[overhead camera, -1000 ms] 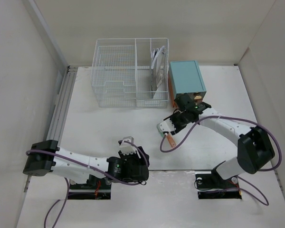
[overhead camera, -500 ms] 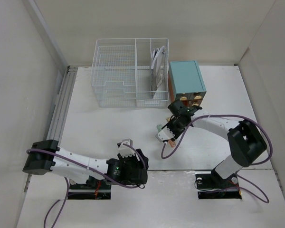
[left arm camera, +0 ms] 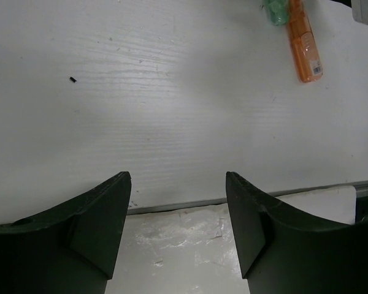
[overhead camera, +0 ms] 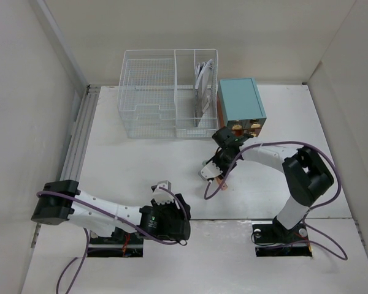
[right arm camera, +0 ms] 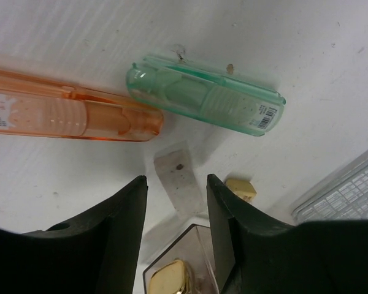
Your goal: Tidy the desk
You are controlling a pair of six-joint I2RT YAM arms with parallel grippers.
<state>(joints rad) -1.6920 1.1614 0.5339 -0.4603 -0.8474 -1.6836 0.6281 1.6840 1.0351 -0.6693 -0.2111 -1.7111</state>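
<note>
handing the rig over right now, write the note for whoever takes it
Left gripper: open, empty, over a bare part of the flat white desk, arm folded near its base.
Right gripper: open, empty, low over the translucent orange plastic pen and translucent green plastic pen. Both lie loose on the desk, close together, in front of the teal drawer box.
White wire basket: at the back, papers standing in its right compartment.
Done: papers are in the basket.
Left: both pens not yet put away, probably into basket or box.
</note>
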